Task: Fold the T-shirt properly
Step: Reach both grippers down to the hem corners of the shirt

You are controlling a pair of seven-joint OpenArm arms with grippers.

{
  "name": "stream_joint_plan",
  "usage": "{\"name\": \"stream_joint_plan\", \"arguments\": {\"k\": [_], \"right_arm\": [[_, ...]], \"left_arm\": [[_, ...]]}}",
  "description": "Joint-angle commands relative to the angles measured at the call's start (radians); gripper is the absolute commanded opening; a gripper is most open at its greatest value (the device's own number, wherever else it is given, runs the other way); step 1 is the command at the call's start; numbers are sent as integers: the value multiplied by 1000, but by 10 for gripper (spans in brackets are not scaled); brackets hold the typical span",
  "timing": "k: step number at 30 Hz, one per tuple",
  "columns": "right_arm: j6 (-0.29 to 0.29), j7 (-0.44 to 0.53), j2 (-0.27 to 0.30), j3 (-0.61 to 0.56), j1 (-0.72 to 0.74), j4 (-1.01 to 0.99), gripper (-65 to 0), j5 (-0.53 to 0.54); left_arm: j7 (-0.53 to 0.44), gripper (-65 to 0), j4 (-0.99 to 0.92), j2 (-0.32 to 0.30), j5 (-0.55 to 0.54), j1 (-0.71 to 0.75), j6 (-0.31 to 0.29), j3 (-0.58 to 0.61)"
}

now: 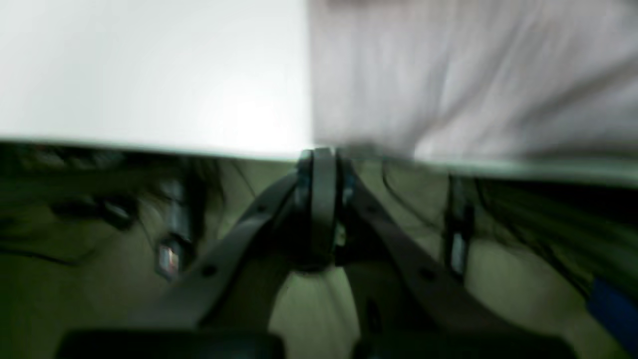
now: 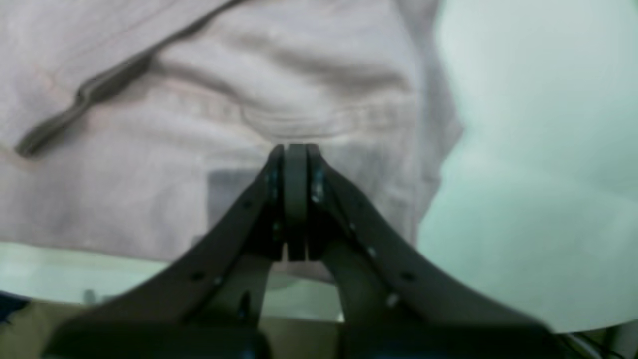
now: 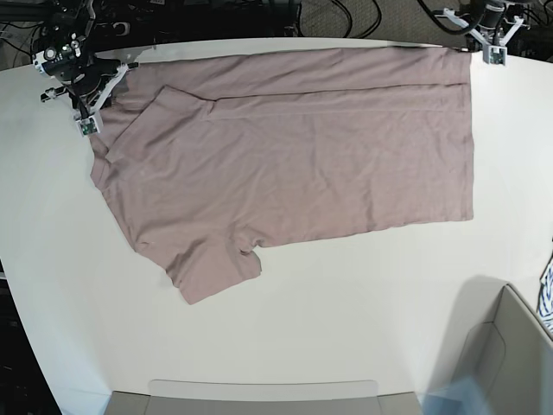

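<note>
you had the t-shirt [image 3: 294,164] spread almost flat across the far half of the white table [image 3: 328,328], its long axis running side to side, with a lengthwise strip along the far edge folded over onto the body. one sleeve stuck out toward the near side, below and to the inside of your right gripper [image 3: 86,121], and the hem lay straight just inboard of your left gripper [image 3: 494,50].

your right gripper sat at the shoulder end of the shirt, by the table's far corner. in the right wrist view its jaws were pressed together at the tips [image 2: 295,149], clenched with no gap between them. pink cloth [image 2: 199,124] filled the space ahead of and to the left of the tips, with a ribbed seam just beyond them and a dark crease further out to the left; bare table lay off to the right. i could not tell from that view whether any cloth was actually pinched between the tips or only lay underneath them.

your left gripper was at the opposite far corner, over the table's edge by the shirt's hem corner. the left wrist view was smeared by motion, but its jaws [image 1: 323,157] also looked clenched tight. the shirt [image 1: 473,75] sat ahead and to the right of those tips, bare table ahead and to the left, and the floor beneath. no cloth showed between them.
</note>
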Motion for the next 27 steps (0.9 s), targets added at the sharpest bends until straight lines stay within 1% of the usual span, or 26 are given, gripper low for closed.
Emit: {"name": "stream_joint_plan", "arguments": {"k": [1,2,4,7,9,11,15,17,19,21,24,27], "right_arm": [[-5,20,0,28,17,38,-650,3],[-5,20,-11,42,26,53,-650,3],[-5,20,-28,67,39,76,-650,3],[-5,20,-42,84,57,101,-650,10],[-5,20,-46,77,71,115,-650,10],[-5,17,-46,51,103,122,-650,8],[-11,15,-40,-61,184,115,-650,2],[-14,15,-43,-105,235,112,-650,-7],[-17,14,-56,-157,299,92,-650,-50],[-52,14,-85,-203,362,46,-650,-122],[-121,14,-111,-249,465,-74,-650,-242],[-127,15,-108,-262,563,-232,-650,-302]], "left_arm": [[-22,-650,45,-12,-4,-17,2,-8],[-3,-650,67,-12,-4,-29,4,-8],[83,-650,102,-15,-4,-63,4,-15],[219,-650,125,-13,-4,-169,-1,-55],[281,-650,123,-16,-4,-236,-2,-57],[336,-650,123,-16,-4,-302,-2,-52],[451,-650,119,-29,-4,-453,-2,14],[486,-650,119,-39,-4,-505,-2,55],[515,-650,119,-46,-4,-548,-2,93],[537,-650,119,-59,-4,-582,-2,121],[552,-650,119,-93,-4,-615,-2,179],[551,-650,111,-122,-4,-634,-2,233]]}}
